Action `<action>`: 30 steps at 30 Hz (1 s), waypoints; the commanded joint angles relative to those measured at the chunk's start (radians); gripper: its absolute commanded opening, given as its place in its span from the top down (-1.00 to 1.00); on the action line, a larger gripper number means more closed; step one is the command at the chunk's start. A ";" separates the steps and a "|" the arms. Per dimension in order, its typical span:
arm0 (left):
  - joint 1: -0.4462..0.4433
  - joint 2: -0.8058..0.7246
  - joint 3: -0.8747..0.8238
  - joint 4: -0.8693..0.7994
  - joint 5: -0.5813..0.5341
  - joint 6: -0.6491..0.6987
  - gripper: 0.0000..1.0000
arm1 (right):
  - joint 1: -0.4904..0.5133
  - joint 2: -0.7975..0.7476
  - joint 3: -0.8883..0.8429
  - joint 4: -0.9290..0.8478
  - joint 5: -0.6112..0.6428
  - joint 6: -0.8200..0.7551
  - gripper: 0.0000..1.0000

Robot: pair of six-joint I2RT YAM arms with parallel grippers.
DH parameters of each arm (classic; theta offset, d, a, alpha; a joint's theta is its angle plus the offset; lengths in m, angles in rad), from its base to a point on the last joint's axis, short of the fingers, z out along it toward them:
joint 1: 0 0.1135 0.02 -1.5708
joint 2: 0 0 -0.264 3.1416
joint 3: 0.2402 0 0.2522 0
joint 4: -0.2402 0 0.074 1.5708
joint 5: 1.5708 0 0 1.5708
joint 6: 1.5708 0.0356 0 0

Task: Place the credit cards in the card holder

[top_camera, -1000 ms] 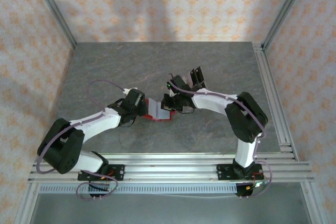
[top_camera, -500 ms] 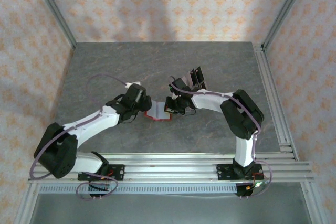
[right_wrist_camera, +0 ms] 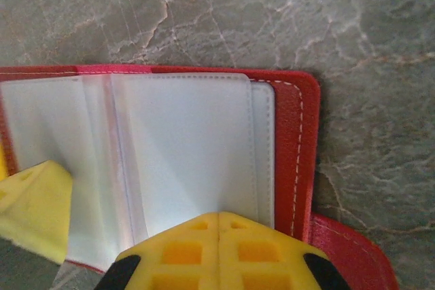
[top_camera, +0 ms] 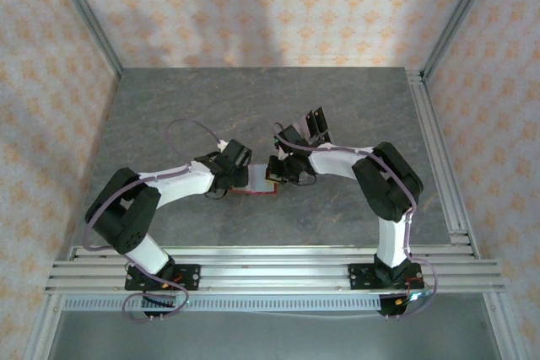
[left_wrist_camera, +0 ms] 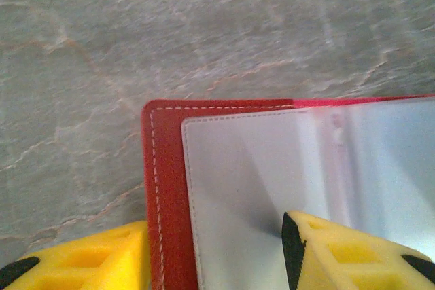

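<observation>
The card holder [top_camera: 258, 183], a red bi-fold wallet, lies open and flat on the grey table between both grippers. Its pale pockets [right_wrist_camera: 183, 147] face up, and I can make out no card in them. My left gripper [left_wrist_camera: 214, 236] is slightly open over the card holder's [left_wrist_camera: 165, 188] left edge, one finger [left_wrist_camera: 88, 263] beside the red rim and the other on the pale pocket. My right gripper [right_wrist_camera: 217, 221] is shut, its tip resting on the right-hand pocket near the red rim [right_wrist_camera: 300, 140]. Dark credit cards [top_camera: 315, 122] lie just beyond the right gripper [top_camera: 275, 171].
The grey stone-patterned table [top_camera: 169, 115] stretches open to the left and far side. Aluminium rails [top_camera: 439, 158] run along the right edge and the near edge. The left gripper's yellow finger [right_wrist_camera: 34, 202] shows in the right wrist view at the wallet's left half.
My left arm has swung right and forward onto the wallet's left edge, and its jaws have parted a little. The right gripper has stayed shut on the wallet.
</observation>
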 commanded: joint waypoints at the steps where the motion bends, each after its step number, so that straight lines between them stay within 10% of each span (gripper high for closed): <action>1: -0.002 0.000 -0.009 -0.083 -0.116 -0.005 -0.05 | -0.017 0.025 -0.037 -0.019 0.052 -0.022 0.95; 21: -0.003 -0.043 -0.046 -0.053 -0.106 -0.003 -0.05 | -0.024 -0.109 0.133 -0.163 0.041 -0.103 0.46; 30: -0.002 -0.148 -0.013 -0.069 -0.051 -0.004 -0.12 | -0.043 -0.196 0.319 -0.438 0.270 -0.262 0.22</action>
